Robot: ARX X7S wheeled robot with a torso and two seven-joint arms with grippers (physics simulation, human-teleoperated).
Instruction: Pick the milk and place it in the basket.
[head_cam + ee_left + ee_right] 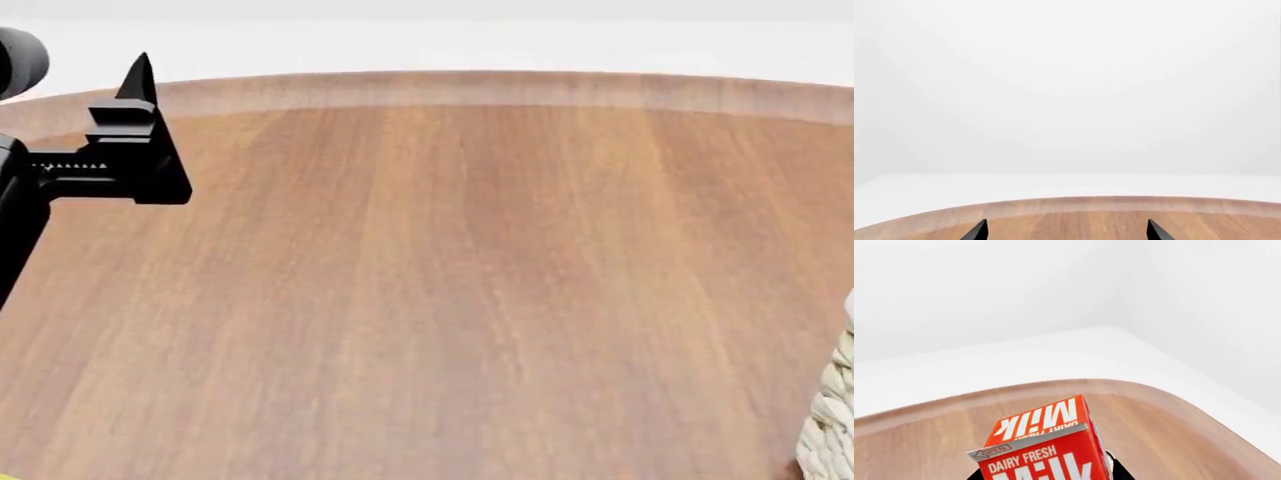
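Observation:
The milk (pixel 1044 440), a carton with a red gable top and white "Milk" lettering, fills the bottom of the right wrist view. My right gripper (pixel 1045 474) is shut on it, with a black finger (pixel 1118 469) showing at its side, and holds it above the wooden table. Neither shows in the head view. A sliver of the cream woven basket (pixel 835 410) shows at the head view's right edge. My left gripper (pixel 134 120) hovers over the table's far left, open and empty, its two black tips wide apart in the left wrist view (pixel 1067 232).
The round wooden table (pixel 454 280) spans the head view, with its curved far edge (pixel 441 88) against a white floor and wall. The same edge shows in the left wrist view (pixel 1074 202) and the right wrist view (pixel 1167 405).

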